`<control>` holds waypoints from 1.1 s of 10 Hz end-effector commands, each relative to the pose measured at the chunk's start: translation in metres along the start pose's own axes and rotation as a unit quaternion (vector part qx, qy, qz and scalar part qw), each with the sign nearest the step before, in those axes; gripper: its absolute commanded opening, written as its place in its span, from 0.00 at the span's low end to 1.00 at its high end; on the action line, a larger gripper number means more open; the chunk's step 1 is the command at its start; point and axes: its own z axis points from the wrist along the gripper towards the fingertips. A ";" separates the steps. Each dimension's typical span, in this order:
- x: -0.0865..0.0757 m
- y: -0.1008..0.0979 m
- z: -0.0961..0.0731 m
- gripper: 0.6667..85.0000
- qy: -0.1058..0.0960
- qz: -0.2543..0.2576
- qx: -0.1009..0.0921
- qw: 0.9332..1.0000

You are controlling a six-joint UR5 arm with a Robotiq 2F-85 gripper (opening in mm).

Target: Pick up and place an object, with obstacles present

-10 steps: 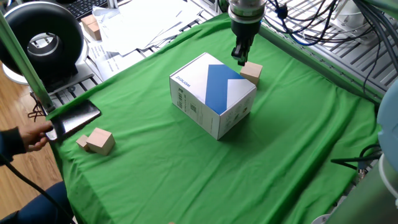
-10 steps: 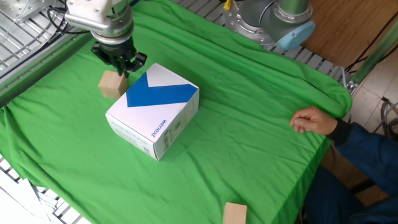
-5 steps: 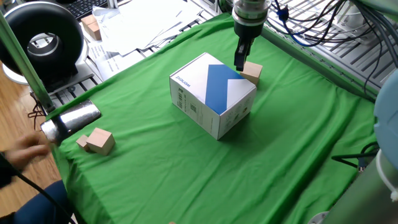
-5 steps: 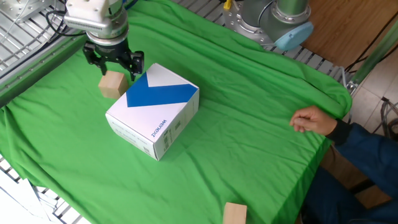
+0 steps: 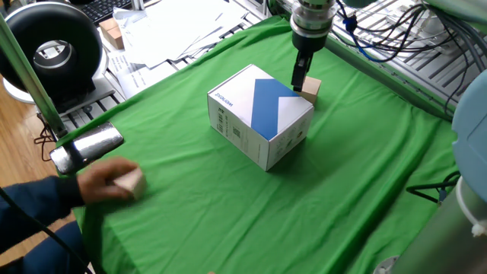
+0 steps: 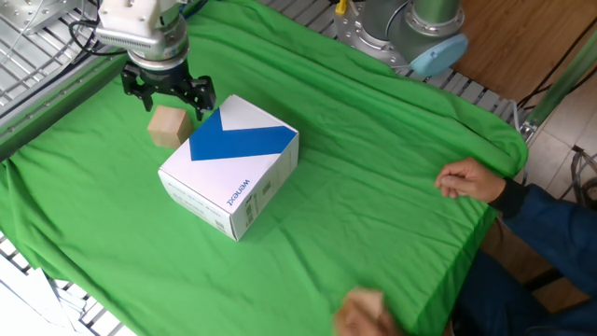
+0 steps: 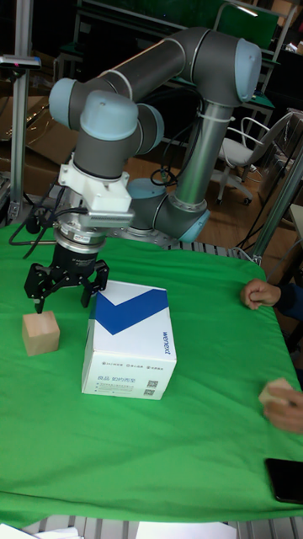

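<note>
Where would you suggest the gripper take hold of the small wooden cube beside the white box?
Probably from straight above, closing the open gripper on the wooden cube across two opposite upright faces. It sits flat, and the white box close beside it crowds a sideways approach.

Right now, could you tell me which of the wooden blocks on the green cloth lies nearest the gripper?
The plain wooden cube beside the white box, directly below the open gripper. The other block is across the table, under a person's hand.

The wooden cube (image 6: 169,125) was light tan; the cardboard box (image 6: 230,169) white with a blue diagonal band; the cloth (image 6: 373,168) green.
</note>
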 end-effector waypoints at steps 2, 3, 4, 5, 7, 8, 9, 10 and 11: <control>0.013 -0.004 0.009 1.00 -0.010 0.033 -0.006 0.999; 0.018 -0.007 0.014 1.00 -0.012 0.034 -0.004 0.999; 0.020 -0.008 0.018 1.00 -0.013 0.035 -0.005 0.999; 0.019 -0.005 0.017 1.00 -0.013 0.036 -0.008 0.999; 0.016 -0.002 0.011 1.00 -0.013 0.036 -0.012 0.999; 0.012 0.002 0.010 1.00 -0.020 0.035 -0.020 0.999; 0.009 0.007 0.010 1.00 -0.026 0.025 -0.030 0.999; 0.011 0.008 0.010 1.00 -0.022 0.012 -0.030 0.999; 0.013 0.000 0.011 1.00 -0.020 0.012 -0.015 1.000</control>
